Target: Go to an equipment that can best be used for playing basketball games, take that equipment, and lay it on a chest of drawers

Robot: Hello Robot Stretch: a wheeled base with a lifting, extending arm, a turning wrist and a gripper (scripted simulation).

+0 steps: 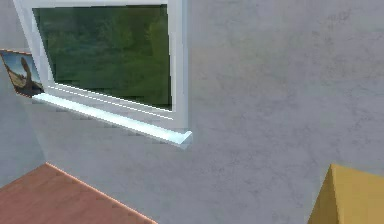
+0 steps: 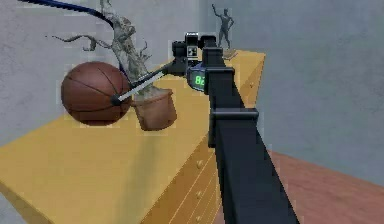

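- Where the arm (image 2: 240, 150) ends, the hand (image 2: 128, 94) points its thin fingers (image 2: 145, 84) toward the arm side view's left, at the basketball (image 2: 88, 90). The pictures do not show the state of the fingers, and I cannot tell whether the hand holds anything.
- Basketball: brown-orange, on or just over the yellow top of the chest of drawers (image 2: 90, 170), toward the wall side. Contact with the top cannot be confirmed.
- Obstruction: a brown pot (image 2: 155, 110) with a bare grey branch (image 2: 122, 40) stands just beside the ball, close under the fingers.
- Far end of the top: a small grey statue (image 2: 224, 25), well apart from the ball.
- Edges: drawer fronts (image 2: 195, 190) drop from the near edge, with reddish floor (image 2: 330, 190) beside them.
- Forward view: a grey wall (image 1: 280, 90), a window (image 1: 105, 50) with a white sill (image 1: 115, 115), a framed picture (image 1: 18, 72), a wooden floor strip (image 1: 60, 195) and a yellow furniture corner (image 1: 350, 200) at lower right.
- Markings: the white squares (image 2: 191, 46) at the wrist carry black marks, too small to read.
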